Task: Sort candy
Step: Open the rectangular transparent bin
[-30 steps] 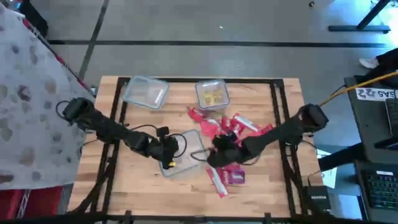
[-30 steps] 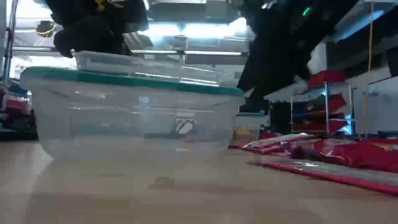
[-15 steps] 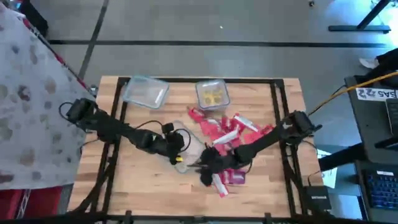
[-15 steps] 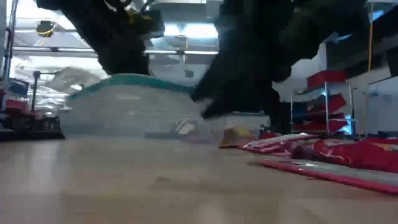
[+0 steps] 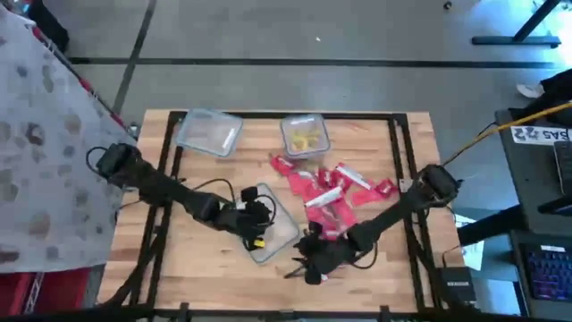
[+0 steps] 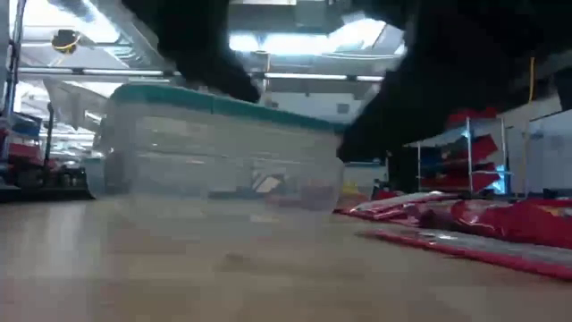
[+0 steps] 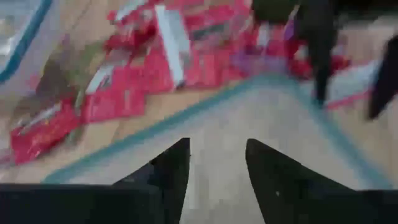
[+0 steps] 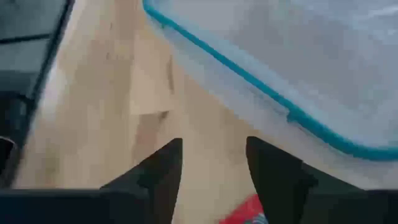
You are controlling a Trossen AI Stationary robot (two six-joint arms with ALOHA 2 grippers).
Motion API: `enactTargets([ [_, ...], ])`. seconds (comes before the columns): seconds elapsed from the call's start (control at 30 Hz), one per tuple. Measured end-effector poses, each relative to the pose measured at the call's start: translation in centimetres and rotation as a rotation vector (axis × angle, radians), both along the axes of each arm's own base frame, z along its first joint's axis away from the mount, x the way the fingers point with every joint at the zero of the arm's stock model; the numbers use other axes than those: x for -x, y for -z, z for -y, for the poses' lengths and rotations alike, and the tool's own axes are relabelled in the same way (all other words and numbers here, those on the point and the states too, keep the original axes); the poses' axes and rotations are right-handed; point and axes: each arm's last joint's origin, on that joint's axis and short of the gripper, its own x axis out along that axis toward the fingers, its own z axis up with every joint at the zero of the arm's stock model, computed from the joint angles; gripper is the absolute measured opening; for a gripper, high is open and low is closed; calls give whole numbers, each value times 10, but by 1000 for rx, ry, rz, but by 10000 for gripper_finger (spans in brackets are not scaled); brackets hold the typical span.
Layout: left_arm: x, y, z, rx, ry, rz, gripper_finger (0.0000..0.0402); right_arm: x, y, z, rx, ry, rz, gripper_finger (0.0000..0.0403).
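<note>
many pieces: red candy packets [image 5: 326, 190] heaped mid-table, right of the teal-rimmed clear tub [image 5: 273, 225]
handling: likely light, thin, slippery wrappers; best pinched at a free edge
look: flat red rectangles, some pale-striped
left gripper [image 7: 216, 163]: fingers parted over the tub, holding nothing visible
right gripper [image 8: 212, 163]: fingers apart, empty, near edge by the tub

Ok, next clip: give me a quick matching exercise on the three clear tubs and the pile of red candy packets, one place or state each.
Things:
1. tub with yellow pieces
2. empty tub
3. teal-rimmed tub
4. red candy packets

Places:
A. far left of the table
B. loose on the wood, right of centre
C. far middle of the table
D. under the left gripper

Pairs: 1-C, 2-A, 3-D, 4-B
</note>
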Motion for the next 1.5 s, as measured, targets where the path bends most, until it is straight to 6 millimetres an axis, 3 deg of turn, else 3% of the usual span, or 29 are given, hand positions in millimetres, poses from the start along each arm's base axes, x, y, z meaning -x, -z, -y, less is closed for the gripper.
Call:
enactTargets([
  [0.17,-1,6,6,15,14,-23,143,7,13,14,-55,110,62,166],
  [0.4,-13,44,8,-9,-15,-126,143,9,30,24,-152,90,206,166],
  [0.63,-26,76,18,34,-28,-131,143,3,41,19,-184,53,343,166],
  [0.9,-29,83,18,36,-46,-107,143,2,39,14,-163,-38,385,166],
  [1.03,-30,83,18,46,-39,-95,143,1,5,-1,-270,-230,574,165],
  [1.2,-29,81,19,33,-22,-91,143,14,-11,-10,-253,-338,477,165],
  [1.3,-29,75,22,17,16,-93,143,22,-37,-8,-170,-237,426,165],
  [1.4,-29,58,24,-12,53,-70,143,31,-41,4,-29,-53,267,165],
  [1.5,-29,40,27,-34,97,-49,143,31,-56,16,19,157,239,165],
])
